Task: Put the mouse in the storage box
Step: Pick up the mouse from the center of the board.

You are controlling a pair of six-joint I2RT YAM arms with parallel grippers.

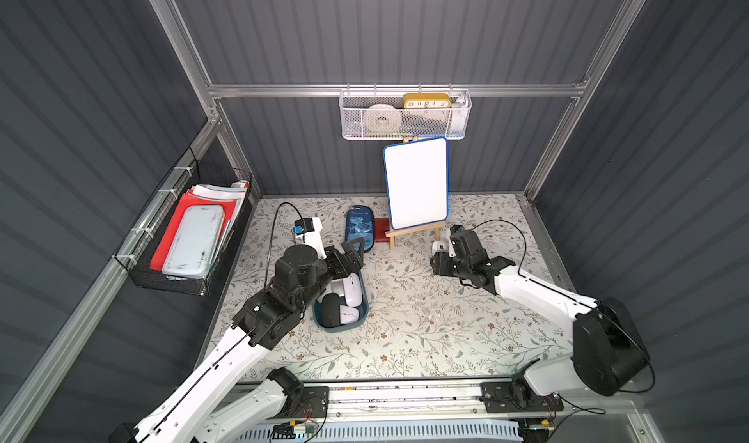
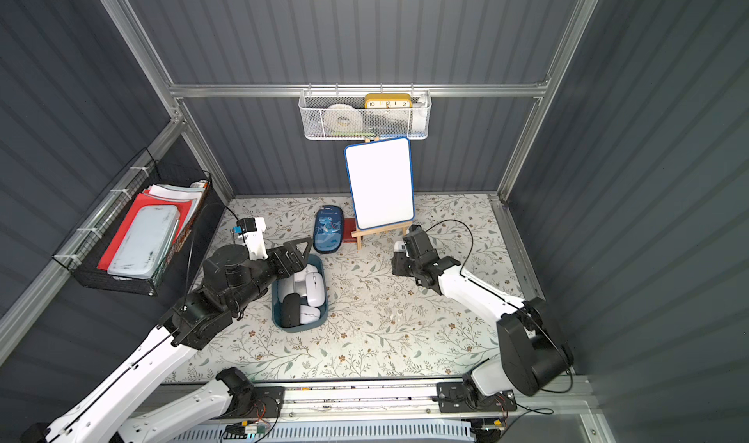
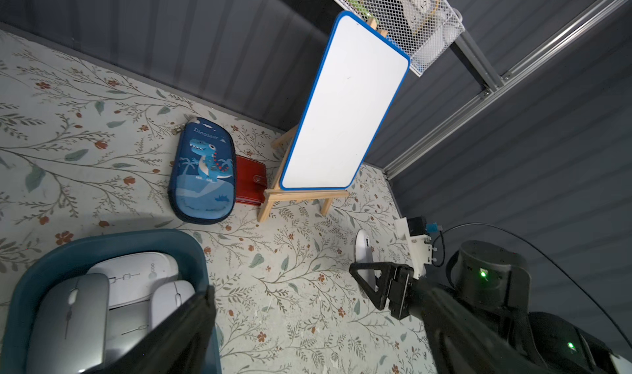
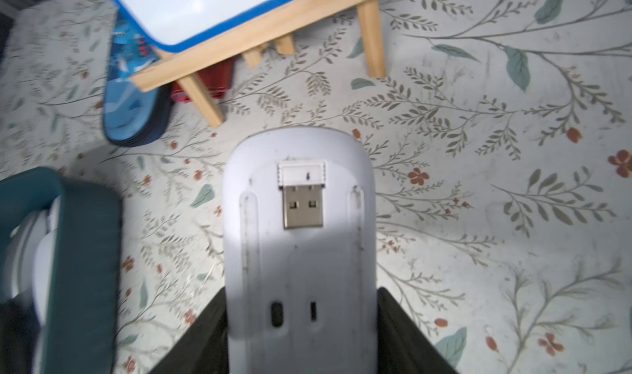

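The storage box (image 1: 341,328) (image 2: 300,328) (image 3: 102,244) (image 4: 85,252) is a dark teal tub on the floral mat, left of centre, holding several white and grey mice (image 1: 352,287) and a black one (image 1: 330,309). My left gripper (image 1: 349,258) (image 2: 298,256) (image 3: 319,292) hangs open over the box's far end with nothing between its fingers. To the right, near the easel's foot, my right gripper (image 1: 439,254) (image 2: 399,254) (image 3: 369,280) (image 4: 301,295) is shut on a white mouse (image 1: 437,245) (image 3: 362,249) (image 4: 301,235). The mouse's underside with its USB dongle faces the right wrist camera.
A blue dinosaur pencil case (image 1: 358,228) and a red wallet (image 1: 381,230) lie behind the box. A whiteboard on a wooden easel (image 1: 415,181) stands at the back. A white mesh basket (image 1: 405,117) hangs on the rear wall, a black wire basket (image 1: 182,234) on the left wall.
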